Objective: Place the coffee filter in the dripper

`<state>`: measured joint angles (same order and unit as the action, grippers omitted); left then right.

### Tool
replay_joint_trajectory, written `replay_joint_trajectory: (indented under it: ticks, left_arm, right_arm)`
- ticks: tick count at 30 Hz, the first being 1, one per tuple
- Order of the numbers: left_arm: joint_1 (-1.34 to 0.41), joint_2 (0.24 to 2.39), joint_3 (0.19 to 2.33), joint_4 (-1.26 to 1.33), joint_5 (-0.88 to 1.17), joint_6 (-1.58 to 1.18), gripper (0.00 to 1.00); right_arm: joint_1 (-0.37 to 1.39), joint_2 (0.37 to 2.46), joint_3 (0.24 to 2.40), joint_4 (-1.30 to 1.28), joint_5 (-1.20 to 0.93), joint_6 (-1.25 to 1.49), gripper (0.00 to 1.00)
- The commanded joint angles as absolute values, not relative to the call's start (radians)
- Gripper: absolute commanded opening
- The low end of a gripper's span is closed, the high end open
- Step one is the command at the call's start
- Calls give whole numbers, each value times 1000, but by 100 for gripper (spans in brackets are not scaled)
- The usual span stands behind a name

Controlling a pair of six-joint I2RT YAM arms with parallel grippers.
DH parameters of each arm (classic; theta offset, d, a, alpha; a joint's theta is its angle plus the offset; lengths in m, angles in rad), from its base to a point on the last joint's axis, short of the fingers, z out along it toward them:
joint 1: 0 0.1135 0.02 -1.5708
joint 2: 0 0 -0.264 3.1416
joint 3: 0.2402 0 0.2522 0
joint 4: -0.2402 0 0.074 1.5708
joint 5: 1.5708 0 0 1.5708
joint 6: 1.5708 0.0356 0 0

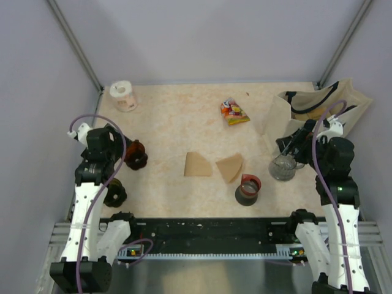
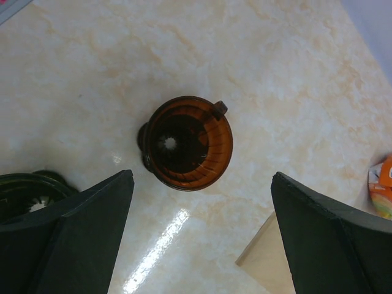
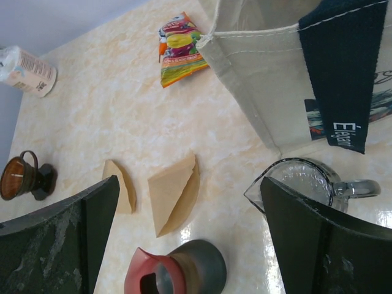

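Dripper [image 2: 190, 144]: upright on the left part of the marble-patterned table [image 1: 171, 122], mouth up, ribbed inside wall showing, small handle at its rim.
Left gripper [image 2: 202, 176]: hangs above the dripper, fingers spread wide to either side, touching nothing.
Coffee filters: two tan folded papers lie flat mid-table, the left filter [image 1: 198, 165] and the right filter [image 1: 230, 167] just beside each other, well apart from the dripper.
Right gripper [image 3: 188, 182]: fingers wide apart, empty, above the glass cup [image 1: 283, 166].
Between filters and right arm: black cup with a red rim [image 1: 248, 189], near the right filter.
Beside the dripper: a dark green dripper [image 1: 114, 193] nearer the arm bases, partly hidden by the left finger in the wrist view.
Far side: paper roll [image 1: 124, 96] at the left corner, snack packet [image 1: 233, 112] in the middle, cloth tote bag [image 1: 324, 107] at the right.
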<state>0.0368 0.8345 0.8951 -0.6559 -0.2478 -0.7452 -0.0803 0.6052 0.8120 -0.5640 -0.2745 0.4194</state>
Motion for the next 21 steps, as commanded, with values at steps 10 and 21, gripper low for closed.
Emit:
replay_joint_trajectory:
  ticks: [10,21]
  left_arm:
    - [41,805,924,-739,-350,-776,99]
    - [40,880,894,-710,-333,-788,99]
  right_arm:
    - [-72,650,828,-512,-558,356,99]
    - [-72,623,776,-497,-534,342,99]
